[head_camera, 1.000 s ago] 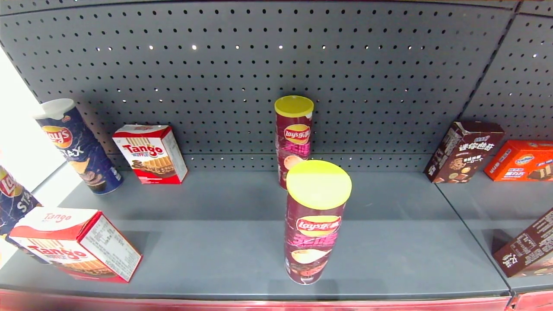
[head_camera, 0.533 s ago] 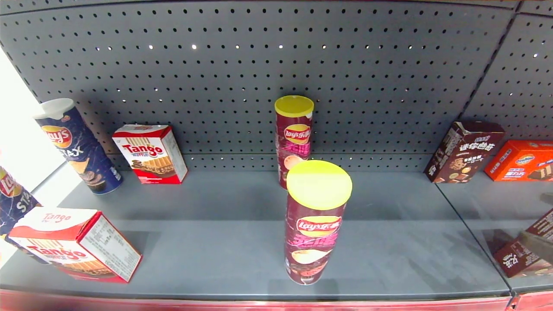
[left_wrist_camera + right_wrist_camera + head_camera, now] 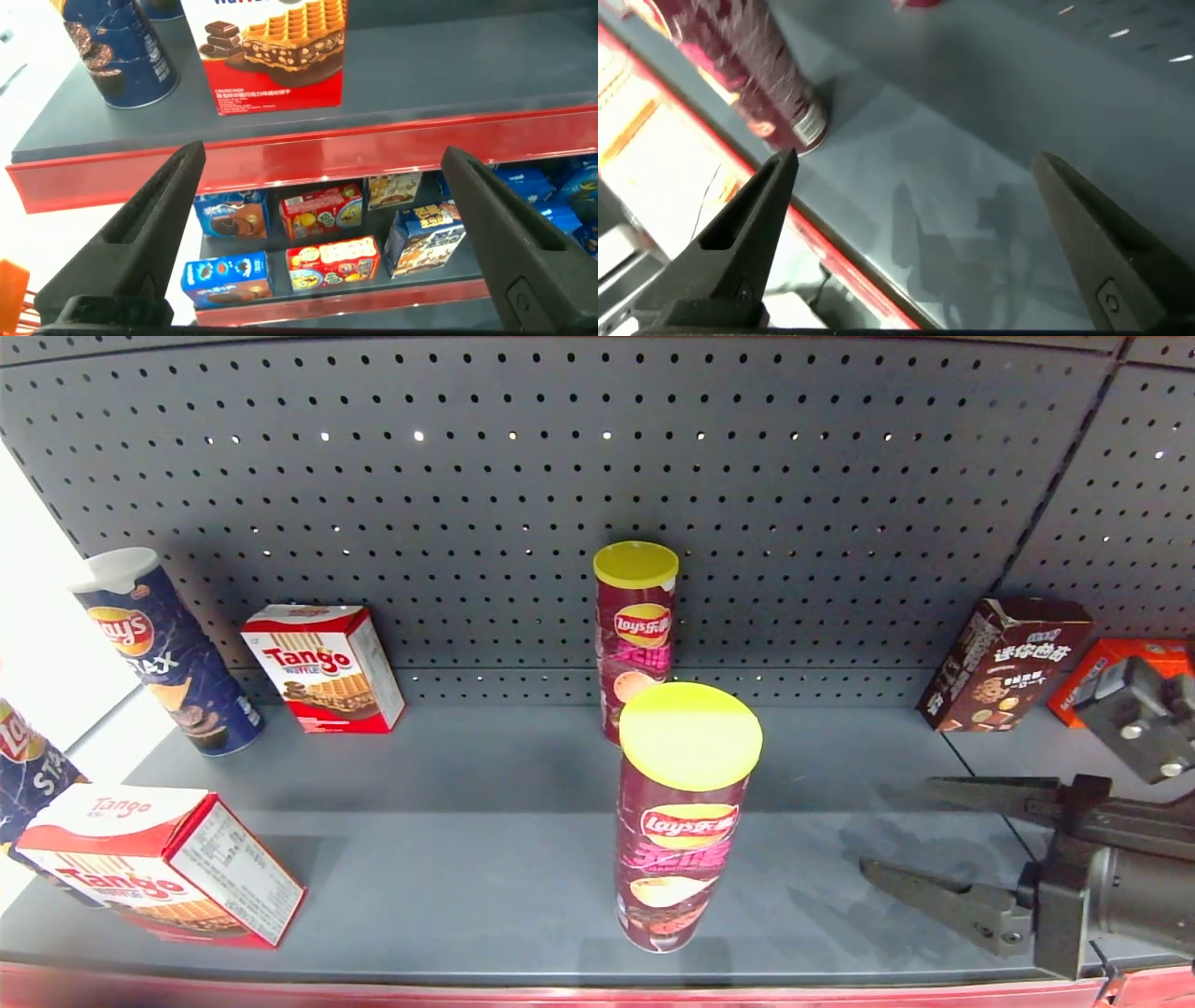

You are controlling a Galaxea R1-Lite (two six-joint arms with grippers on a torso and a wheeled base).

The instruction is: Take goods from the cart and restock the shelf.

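I'm working in a shop, at a stocked retail display. In front of me is a grey metal shelf with a perforated back panel and a red strip along its front edge. Packaged snacks stand on it, labels outward: crisp canisters, wafer boxes and a brown biscuit box. Beneath that edge sit more small snack boxes.

We note that the right gripper has come into the head view from the lower right edge. One second ago it was out of frame; half a second ago it was only a blur there. Its jaws now stand wide apart over the shelf, right of the front can. Its wrist now overlaps the orange box.
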